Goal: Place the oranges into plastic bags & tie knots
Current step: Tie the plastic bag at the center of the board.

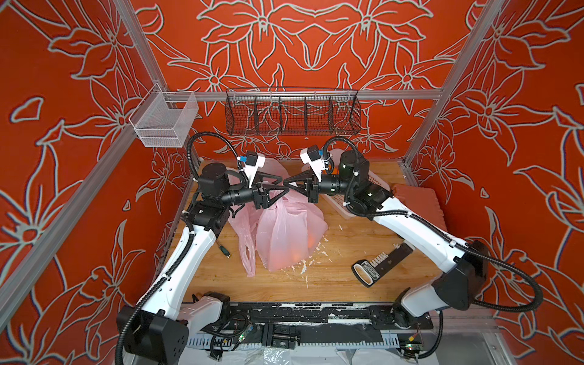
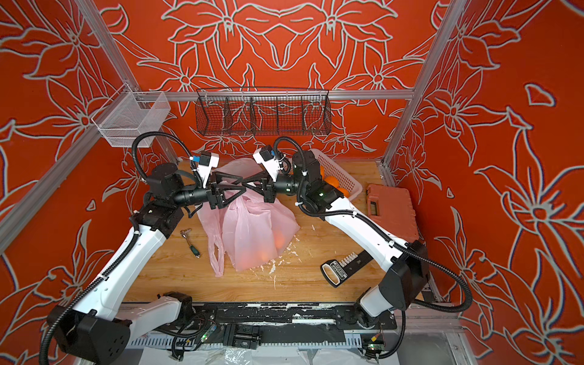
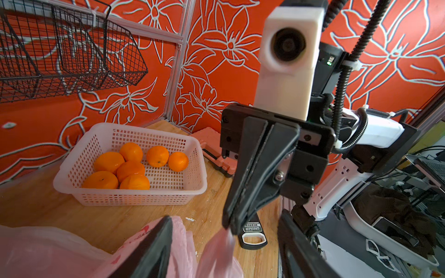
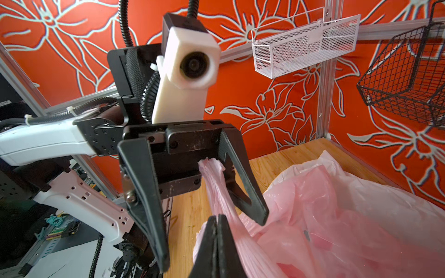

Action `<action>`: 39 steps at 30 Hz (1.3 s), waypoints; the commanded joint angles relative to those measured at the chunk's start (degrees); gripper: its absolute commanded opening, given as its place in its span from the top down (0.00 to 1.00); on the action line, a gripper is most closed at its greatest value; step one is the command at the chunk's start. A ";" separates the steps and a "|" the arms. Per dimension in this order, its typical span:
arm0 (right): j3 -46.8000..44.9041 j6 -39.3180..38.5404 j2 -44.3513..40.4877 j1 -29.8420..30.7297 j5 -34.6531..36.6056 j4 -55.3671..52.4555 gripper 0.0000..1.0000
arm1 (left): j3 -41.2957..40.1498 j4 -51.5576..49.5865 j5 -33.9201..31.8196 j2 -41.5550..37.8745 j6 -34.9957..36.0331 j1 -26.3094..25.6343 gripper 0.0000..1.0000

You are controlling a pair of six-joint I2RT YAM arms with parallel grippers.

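1. Presently, right gripper (image 3: 230,221) is pressed together, pinching a twisted strand of the pink bag (image 1: 290,234).
2. Left gripper (image 1: 284,185) is spread; the strand passes between its jaws.
3. Oranges (image 3: 130,166) sit in the white basket (image 3: 144,199); others show through the bag.

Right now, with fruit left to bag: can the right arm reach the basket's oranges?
Probably not yet: the right end effector is shut on a strand of the pink bag. The oranges lie uncovered in the basket beside that arm.
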 commanded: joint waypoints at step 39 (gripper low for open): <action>-9.04 -17.47 -10.10 -0.27 13.01 -18.18 0.15 | -1.15 1.37 3.52 -2.36 0.80 -0.30 1.00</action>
